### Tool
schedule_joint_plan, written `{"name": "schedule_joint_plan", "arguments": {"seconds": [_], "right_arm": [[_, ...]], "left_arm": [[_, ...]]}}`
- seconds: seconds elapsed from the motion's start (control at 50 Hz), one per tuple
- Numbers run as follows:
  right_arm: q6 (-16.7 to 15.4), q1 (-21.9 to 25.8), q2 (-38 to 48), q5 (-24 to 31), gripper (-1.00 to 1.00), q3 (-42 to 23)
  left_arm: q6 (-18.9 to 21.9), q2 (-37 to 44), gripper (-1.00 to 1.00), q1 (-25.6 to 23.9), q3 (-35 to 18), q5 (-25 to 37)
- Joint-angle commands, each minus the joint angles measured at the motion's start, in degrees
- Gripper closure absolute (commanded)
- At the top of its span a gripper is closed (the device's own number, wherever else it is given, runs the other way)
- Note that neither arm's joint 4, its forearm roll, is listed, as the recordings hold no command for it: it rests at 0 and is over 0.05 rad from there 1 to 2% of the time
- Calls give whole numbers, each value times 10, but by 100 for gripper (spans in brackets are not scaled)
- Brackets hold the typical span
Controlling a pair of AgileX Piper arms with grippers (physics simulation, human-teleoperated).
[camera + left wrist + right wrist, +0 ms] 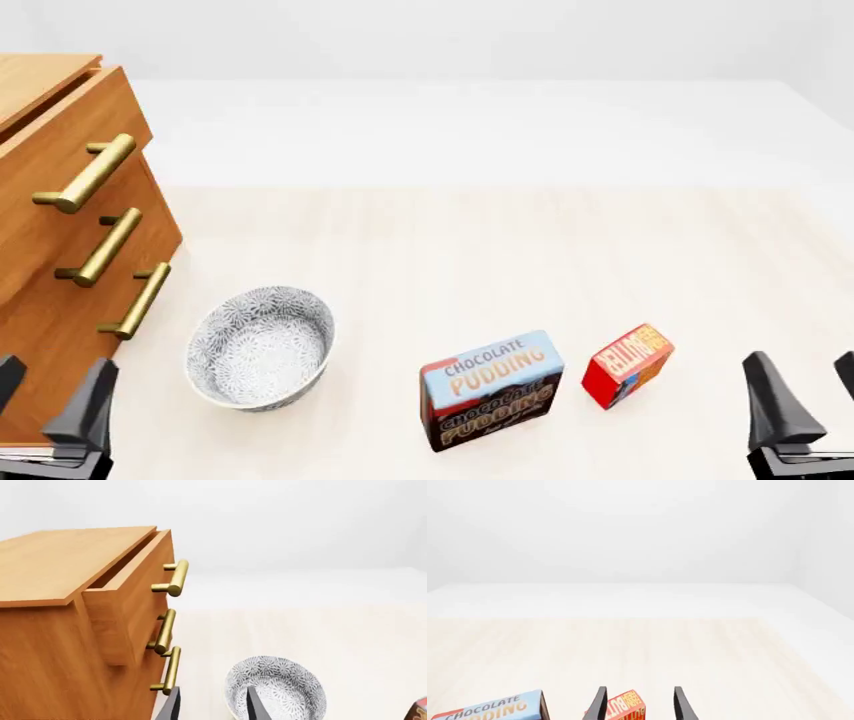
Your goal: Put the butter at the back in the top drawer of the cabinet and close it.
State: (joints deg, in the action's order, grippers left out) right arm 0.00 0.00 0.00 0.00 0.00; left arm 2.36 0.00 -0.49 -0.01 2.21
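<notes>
The butter (627, 364) is a small red box with an orange end, lying on the pale wooden desk (507, 250) just right of the chocolate pudding box (490, 390) and apart from it. Only one butter box shows in these views, so this looks like the one meant. It seems light and stiff, a cardboard carton with flat, fairly smooth faces, so a squeeze across its two long sides near the middle should hold it without crushing; too hard a pinch could dent it, and it may slide on the smooth desk if nudged.

The right gripper (639, 705) is nearest the butter. In the right wrist view its fingers are apart with the box showing between them, not yet touched. The bowl (260, 347), grey-patterned, sits left of the pudding box.

Further left stands the cabinet (47, 630). Its top drawer (137, 575) is pulled partly out, a dark gap showing behind its front, with the brass handle (175, 578) free. The opening may need widening before the butter goes in. The left gripper (212, 705), fingers apart and empty, hangs near the bowl, below the cabinet's lowest handle.
</notes>
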Motion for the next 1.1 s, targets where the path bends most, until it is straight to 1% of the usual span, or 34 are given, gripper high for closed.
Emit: {"name": "schedule_joint_plan", "arguments": {"seconds": [0.02, 0.34, 0.38, 0.42, 0.44, 0.56, 0.66, 0.68, 0.72, 0.86, 0.96, 1.0, 1.04, 1.06, 1.1], "right_arm": [[0, 0, 0, 0, -100, 0], [0, 0, 0, 0, -100, 0], [0, 0, 0, 0, -100, 0], [0, 0, 0, 0, -100, 0], [0, 0, 0, 0, -100, 0], [0, 0, 0, 0, -100, 0], [0, 0, 0, 0, -100, 0], [0, 0, 0, 0, -100, 0], [0, 0, 0, 0, -100, 0], [0, 0, 0, 0, -100, 0], [0, 0, 0, 0, -100, 0], [0, 0, 0, 0, -100, 0], [0, 0, 0, 0, -100, 0], [0, 0, 0, 0, -100, 0], [0, 0, 0, 0, -100, 0]], "left_arm": [[37, 0, -100, -7, 0, 34], [38, 0, -100, -6, 0, 35], [43, 0, -100, -6, 0, 35], [59, 0, -100, -8, 0, 34], [76, 0, -100, -7, 0, 32], [97, 0, -100, -11, 0, 30], [128, 0, -100, -18, 0, 33], [141, 0, -100, -19, 0, 32], [145, 0, -100, -20, 0, 30], [210, 0, -100, -33, 0, 26], [241, 0, -100, -37, 0, 25], [247, 0, -100, -40, 0, 26], [269, 0, -100, -47, 0, 31], [268, 0, -100, -49, 0, 35], [286, 0, -100, -54, 0, 39]]}}
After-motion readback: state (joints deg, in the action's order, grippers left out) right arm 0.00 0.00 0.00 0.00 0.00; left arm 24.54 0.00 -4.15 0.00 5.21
